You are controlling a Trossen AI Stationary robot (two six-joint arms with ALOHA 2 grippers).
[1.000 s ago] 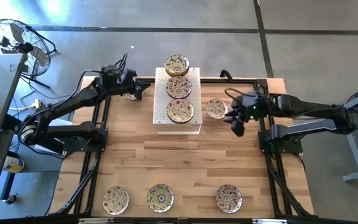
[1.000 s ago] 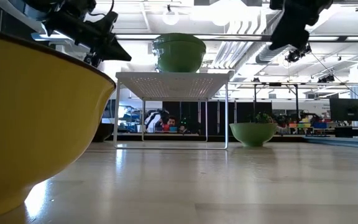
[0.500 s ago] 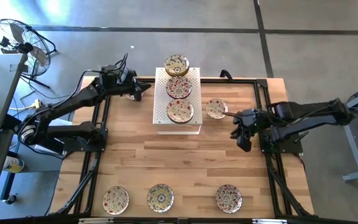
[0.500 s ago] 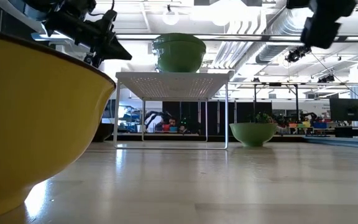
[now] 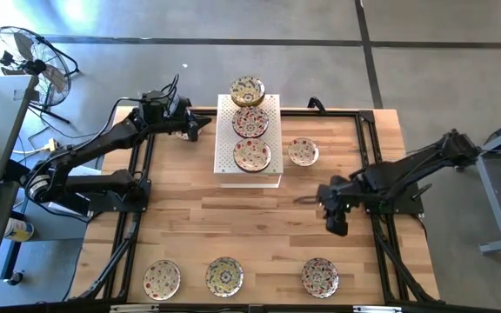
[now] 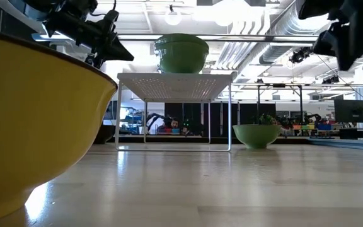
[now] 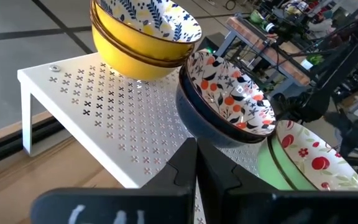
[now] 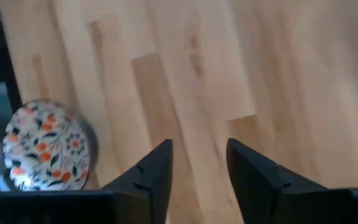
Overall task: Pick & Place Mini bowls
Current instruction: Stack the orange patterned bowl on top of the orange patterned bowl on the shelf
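Several mini bowls show in the high view. Three sit in a row on the white perforated rack [image 5: 249, 165]: a yellow stack [image 5: 247, 89], a dark one with red flowers [image 5: 250, 122] and a green one [image 5: 252, 155]. One bowl [image 5: 303, 152] rests on the table right of the rack, and three [image 5: 162, 278] [image 5: 224, 276] [image 5: 319, 276] stand along the near edge. My left gripper [image 5: 195, 129] [image 7: 196, 163] is shut and hovers left of the rack, touching nothing. My right gripper [image 5: 333, 217] [image 8: 197, 163] is open above bare wood, with a floral bowl [image 8: 45, 152] off to one side.
A black frame rail [image 5: 368, 165] runs along the table's right side and another along the left [image 5: 142, 165]. A fan [image 5: 24, 54] stands off the far left corner. In the low view a yellow bowl [image 6: 36, 126] looms close. Bare wood [image 5: 233, 217] lies mid-table.
My right gripper has drawn away from the bowl right of the rack and travelled toward the table's near edge, its arm folding back. It now hangs over the bare wood in the right half. No bowl has moved.
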